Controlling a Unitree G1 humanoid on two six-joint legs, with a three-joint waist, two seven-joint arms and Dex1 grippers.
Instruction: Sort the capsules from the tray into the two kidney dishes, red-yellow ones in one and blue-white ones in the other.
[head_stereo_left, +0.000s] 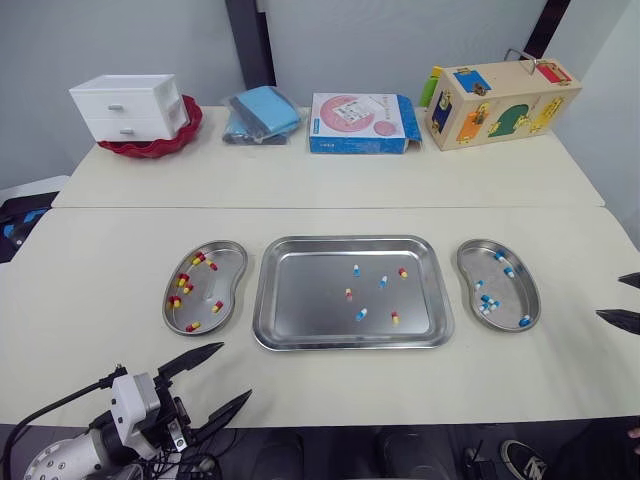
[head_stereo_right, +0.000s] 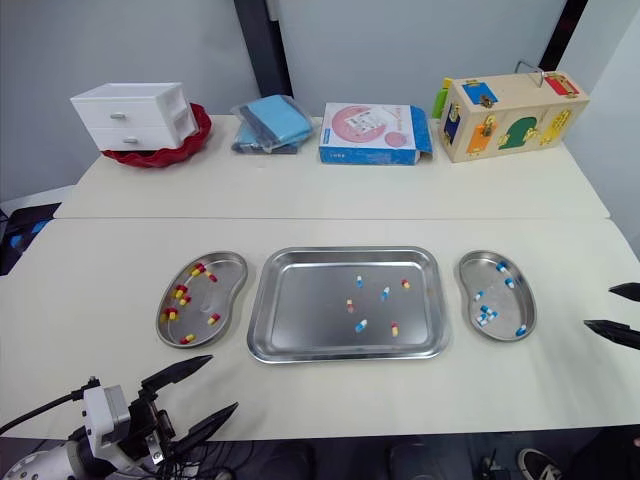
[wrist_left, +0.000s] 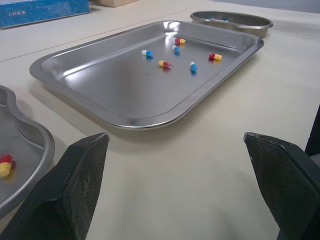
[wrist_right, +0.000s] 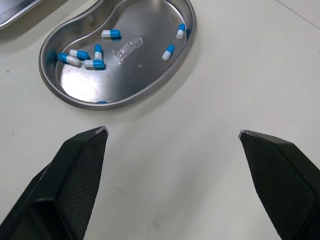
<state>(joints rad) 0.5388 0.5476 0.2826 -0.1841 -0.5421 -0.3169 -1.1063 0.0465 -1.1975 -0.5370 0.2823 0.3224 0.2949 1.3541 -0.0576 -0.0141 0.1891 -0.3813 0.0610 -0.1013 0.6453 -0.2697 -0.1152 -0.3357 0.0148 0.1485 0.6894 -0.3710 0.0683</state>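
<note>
Head view: the tray (head_stereo_left: 350, 343) lies at the middle of the surface (head_stereo_left: 100, 280), holding three red-yellow capsules (head_stereo_left: 395, 318) and three blue-white capsules (head_stereo_left: 361, 314); the left kidney dish (head_stereo_left: 232, 262) holds red-yellow ones, the right kidney dish (head_stereo_left: 475, 262) blue-white ones; left wrist view: left fingers (wrist_left: 75, 190) spread, empty, facing the tray; right wrist view: right fingers (wrist_right: 75, 175) spread, empty, near the right kidney dish.

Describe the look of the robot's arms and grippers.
The left arm ends in a white and silver wrist housing with a thin black cable looping off it. The left gripper has two black, tapered, pointed jaws; close up their inner faces carry a fine grid texture. The right gripper has matching black jaws.
</note>
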